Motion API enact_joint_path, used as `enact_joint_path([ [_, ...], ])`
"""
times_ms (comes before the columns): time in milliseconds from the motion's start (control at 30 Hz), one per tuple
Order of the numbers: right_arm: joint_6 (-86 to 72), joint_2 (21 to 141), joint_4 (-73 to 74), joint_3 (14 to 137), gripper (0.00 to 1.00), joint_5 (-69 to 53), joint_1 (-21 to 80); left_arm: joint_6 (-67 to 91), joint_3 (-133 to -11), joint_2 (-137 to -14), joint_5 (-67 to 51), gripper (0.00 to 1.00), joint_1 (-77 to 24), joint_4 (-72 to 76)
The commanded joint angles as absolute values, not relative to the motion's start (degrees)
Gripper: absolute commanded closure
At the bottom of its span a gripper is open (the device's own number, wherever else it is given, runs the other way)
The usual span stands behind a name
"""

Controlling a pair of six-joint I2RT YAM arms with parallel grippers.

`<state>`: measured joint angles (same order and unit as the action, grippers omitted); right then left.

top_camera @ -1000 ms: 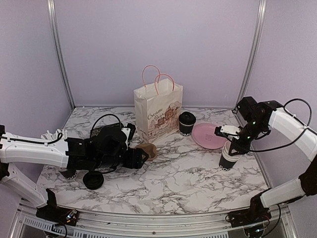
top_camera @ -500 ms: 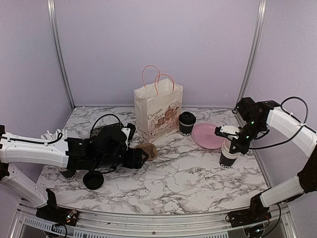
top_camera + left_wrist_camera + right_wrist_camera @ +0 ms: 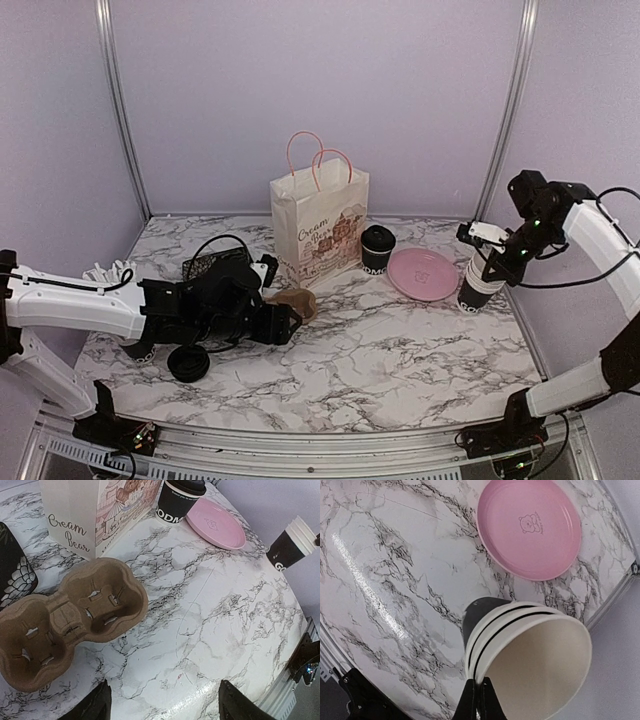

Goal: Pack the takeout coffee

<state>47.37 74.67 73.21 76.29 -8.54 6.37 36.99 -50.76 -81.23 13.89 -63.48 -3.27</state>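
A lidded takeout coffee cup [image 3: 377, 248] [image 3: 179, 500] stands beside the paper bag [image 3: 318, 225] [image 3: 95, 510]. My right gripper [image 3: 494, 260] [image 3: 480, 700] is shut on the rim of a stack of three nested, lidless black paper cups [image 3: 478, 284] [image 3: 530, 650] [image 3: 291, 542]. It holds the stack tilted at the right of the pink plate [image 3: 422, 274] [image 3: 530, 527]. My left gripper [image 3: 285, 322] [image 3: 162, 706] hangs open and empty over bare marble, just short of a brown cardboard cup carrier [image 3: 296, 302] [image 3: 70, 617].
A round black lid [image 3: 188, 362] lies near my left arm. A black mesh object [image 3: 215, 265] sits behind that arm. The right table edge and frame post are close to the tilted cups.
My right gripper closed on the rim of the cup stack, then drew it right and back, tilting it. The left arm barely shifted.
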Motion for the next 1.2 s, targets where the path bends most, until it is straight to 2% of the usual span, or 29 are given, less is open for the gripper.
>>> enact_joint_path([
  [0,54.97,71.82,78.58,78.86,1.00,-19.90,4.03,36.83,-52.36,-82.20,12.84,0.26,-63.46,-2.14],
  [33,53.93,70.13,74.97,76.42,1.00,-15.79,5.55,36.80,-52.38,-82.30,12.76,0.26,-63.46,-1.99],
  [67,50.83,69.38,70.04,73.17,1.00,-4.59,9.10,36.83,-52.38,-82.38,12.65,0.26,-63.46,-1.94],
  [100,51.80,69.96,70.76,72.37,1.00,-4.29,9.37,36.78,-52.45,-82.49,12.59,0.26,-63.46,-1.85],
  [167,55.10,71.93,78.74,78.46,1.00,-22.95,3.82,36.67,-52.68,-82.63,12.26,0.26,-63.46,-1.76],
  [200,55.18,70.95,77.34,78.18,1.00,-23.06,4.40,36.65,-52.73,-82.70,12.23,0.26,-63.46,-1.63],
  [267,49.36,69.98,70.48,74.34,1.00,-6.45,12.34,36.40,-52.88,-83.05,11.93,0.26,-63.46,-0.94],
  [300,51.24,70.90,76.07,77.06,1.00,-12.08,12.38,35.92,-53.05,-83.29,11.18,0.26,-63.46,-0.58],
  [333,52.57,71.21,78.58,79.65,1.00,-23.57,10.19,35.30,-53.22,-83.56,10.30,0.26,-63.54,1.02],
  [367,53.23,70.33,78.04,80.02,1.00,-29.68,9.78,34.36,-53.26,-83.83,9.74,0.26,-63.78,2.62],
  [433,50.24,70.02,74.33,79.27,1.00,-25.99,14.11,31.07,-52.40,-83.89,9.44,0.24,-64.84,7.87],
  [500,52.83,72.54,78.03,81.58,1.00,-33.37,12.53,25.23,-51.06,-83.48,9.50,0.21,-67.05,14.49],
  [567,51.78,73.54,77.94,81.79,1.00,-37.76,14.50,17.60,-50.87,-83.53,11.39,0.13,-69.99,19.25],
  [633,49.45,73.52,74.34,80.23,1.00,-35.74,17.91,12.25,-53.12,-85.22,11.71,0.09,-71.96,20.55],
  [733,47.05,73.74,70.50,78.61,1.00,-31.50,20.17,10.26,-57.46,-88.48,9.94,0.09,-72.45,20.63],
  [900,47.70,73.47,70.81,78.13,1.00,-32.72,22.26,15.11,-62.10,-94.40,12.07,0.10,-72.51,25.83],
  [1167,43.03,72.16,64.25,73.36,1.00,-27.95,29.63,37.52,-68.61,-104.48,17.73,0.14,-71.99,37.03],
])
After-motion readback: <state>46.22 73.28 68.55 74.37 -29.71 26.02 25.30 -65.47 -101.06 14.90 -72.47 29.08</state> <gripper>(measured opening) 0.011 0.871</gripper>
